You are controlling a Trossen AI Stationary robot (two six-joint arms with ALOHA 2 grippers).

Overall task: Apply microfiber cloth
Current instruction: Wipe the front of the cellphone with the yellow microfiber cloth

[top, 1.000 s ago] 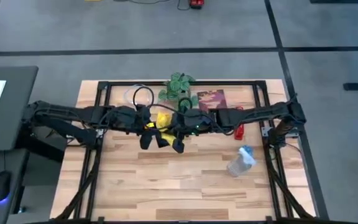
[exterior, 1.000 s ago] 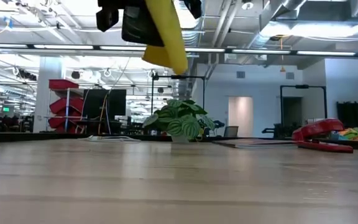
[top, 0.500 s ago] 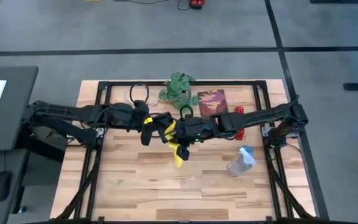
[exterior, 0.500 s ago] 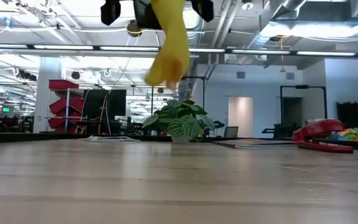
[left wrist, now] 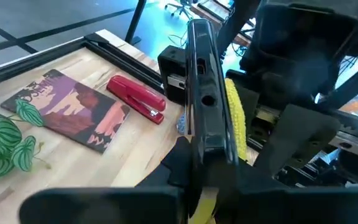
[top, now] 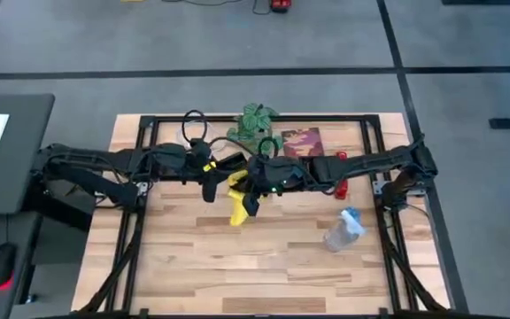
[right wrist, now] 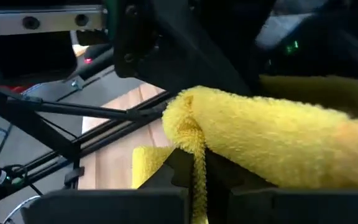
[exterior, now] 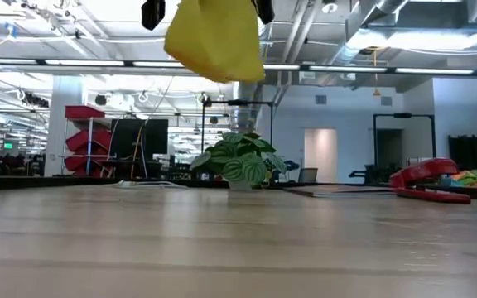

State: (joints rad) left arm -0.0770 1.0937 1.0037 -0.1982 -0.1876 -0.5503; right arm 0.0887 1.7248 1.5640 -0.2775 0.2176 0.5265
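Note:
The bright yellow microfiber cloth (top: 237, 206) hangs high above the table's middle, broad and slack in the low view (exterior: 214, 37). My right gripper (top: 253, 197) is shut on it. Just left of it, my left gripper (top: 211, 188) is shut on a black smartphone (left wrist: 201, 93), which stands edge-on in the left wrist view. The cloth (left wrist: 235, 118) lies right behind the phone's far face, but whether it touches the phone I cannot tell. My left gripper holds the smartphone by its lower end (left wrist: 197, 168), pinched between the two fingers; the phone stands up out of them, lifted clear of the table. My right gripper pinches a gathered fold of the cloth (right wrist: 194, 168) between its fingers. The rest of the cloth drapes thick across that view (right wrist: 272, 140) and hangs slack, clear of the table.
A potted plant (top: 255, 124), a dark red booklet (top: 299, 142) and a red stapler (top: 341, 182) lie along the far side. A clear spray bottle (top: 343, 229) lies at the right. Bare wood stretches across the near half (top: 237, 266).
The hanging cloth has swung below my right gripper: a narrow strip a second ago, blurred in motion half a second ago, it now shows its broad face in the low view. Both grippers have stayed close together over the table's middle.

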